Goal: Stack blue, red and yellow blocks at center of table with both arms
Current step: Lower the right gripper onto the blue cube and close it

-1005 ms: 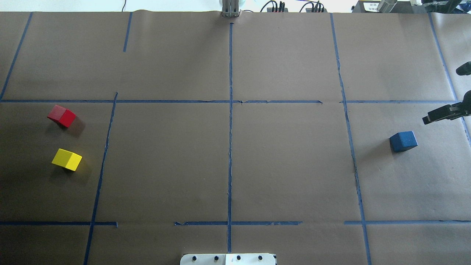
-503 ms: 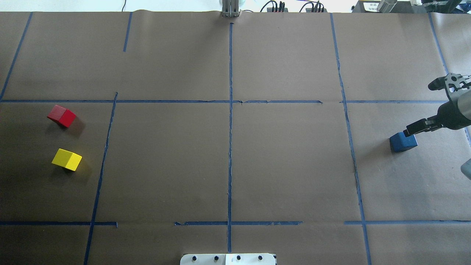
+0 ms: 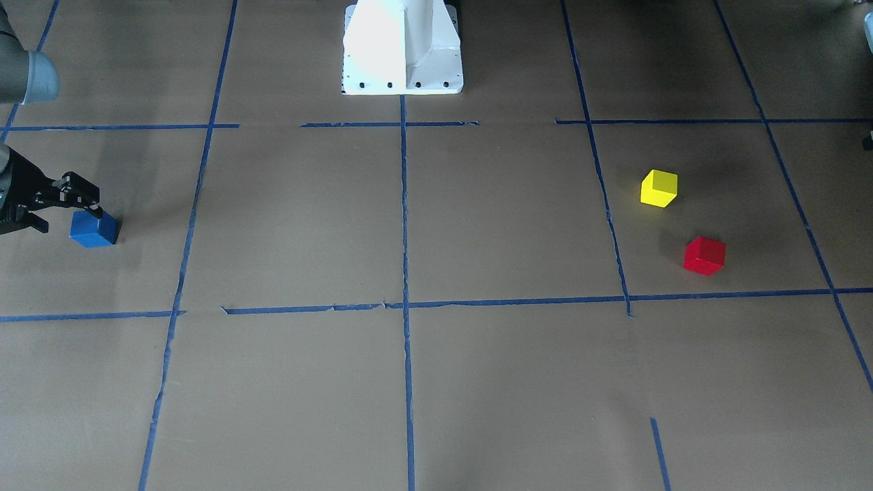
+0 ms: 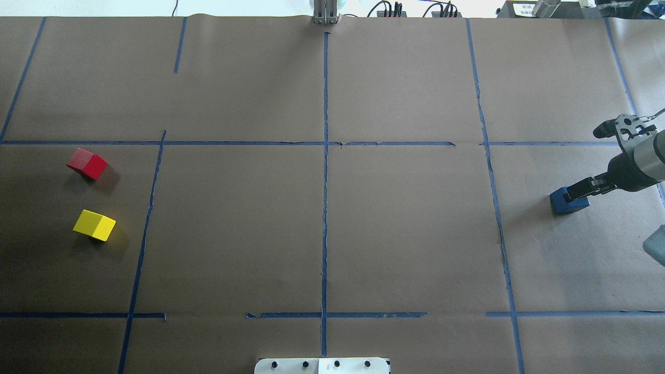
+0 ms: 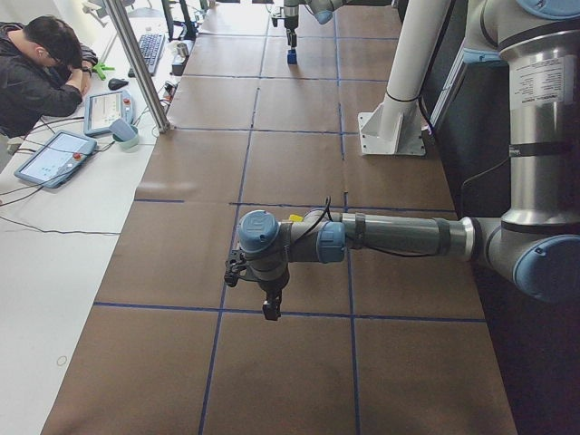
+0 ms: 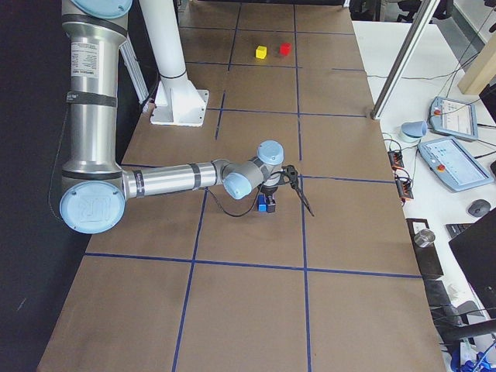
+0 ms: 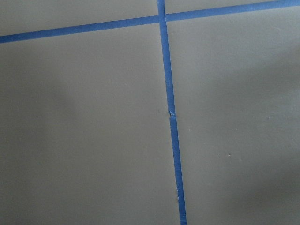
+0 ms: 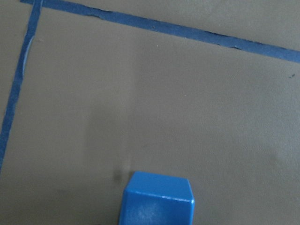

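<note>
The blue block [image 4: 561,206] is sitting on the brown-paper table [image 4: 234,234] far out toward the robot's right end, well apart from the central crossing of the tape lines. The right gripper [image 3: 69,217] is hanging just over it with its fingers [image 3: 85,194] spread wider than the cube. One finger is crossing the block's top in the overhead view, and whether either finger is touching the block cannot be told. At the opposite end, the red block [image 4: 87,163] and the yellow block [image 4: 94,225] are lying near each other but apart, the yellow one nearer the robot. The left gripper [image 5: 270,306] is hanging well above the paper by a tape line, and it cannot be told whether its fingers are apart or together. A person [image 5: 41,72] is leaning at the white desk beside the table.
</note>
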